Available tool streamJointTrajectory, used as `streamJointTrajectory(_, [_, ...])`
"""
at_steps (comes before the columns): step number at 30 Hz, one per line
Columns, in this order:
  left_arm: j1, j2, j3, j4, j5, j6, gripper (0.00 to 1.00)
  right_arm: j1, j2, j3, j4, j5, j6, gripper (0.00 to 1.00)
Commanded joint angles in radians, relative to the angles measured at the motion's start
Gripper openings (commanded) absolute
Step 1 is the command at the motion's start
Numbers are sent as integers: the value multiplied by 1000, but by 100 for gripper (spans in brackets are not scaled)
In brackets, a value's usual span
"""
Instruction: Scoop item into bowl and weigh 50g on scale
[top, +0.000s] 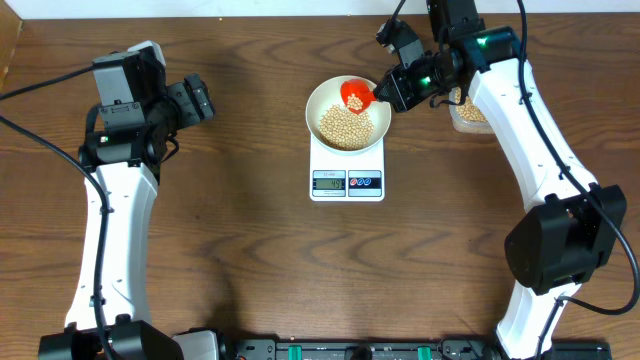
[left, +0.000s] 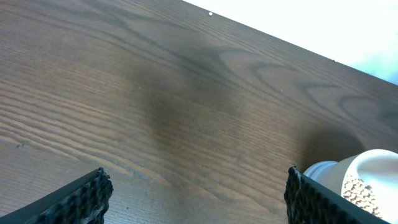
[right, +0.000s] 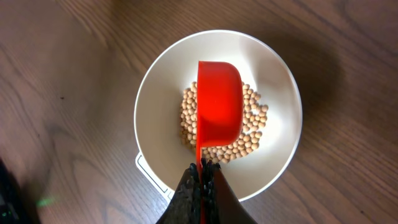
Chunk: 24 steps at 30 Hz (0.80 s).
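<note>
I'm clenching the red scoop (right: 219, 109) in my right gripper (right: 202, 173) over the white bowl (right: 149, 112) on the scale (top: 347, 184), near the far edge of the table (top: 220, 250). Soybeans (right: 252, 124) are lying inside the bowl, but the display is too small to read. My left gripper (left: 196, 199) is hanging released.

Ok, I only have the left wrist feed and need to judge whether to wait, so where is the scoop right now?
Observer: The right gripper is shut on the handle of the red scoop, which hangs over the bowl.
Operator: I only see the bowl's edge. Is it on the scale?
Observer: Yes, it sits on the scale, with beans in its bottom.
Operator: And where is the supply?
Observer: A clear tub sits on the table to the right of the bowl, partly under the right arm.
</note>
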Motion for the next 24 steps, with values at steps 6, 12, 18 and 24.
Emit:
streamJointTrajectory(6, [2, -2, 9, -3, -10, 14, 91, 28, -1, 19, -2, 63, -3, 1])
streamJointTrajectory(12, [2, -2, 9, -3, -10, 14, 91, 32, -1, 19, -5, 74, -10, 1])
streamJointTrajectory(18, [2, -2, 9, -3, -10, 14, 91, 32, -1, 19, -9, 85, -11, 1])
streamJointTrajectory(24, [2, -2, 9, -3, -10, 14, 91, 35, -1, 19, -26, 146, -14, 1])
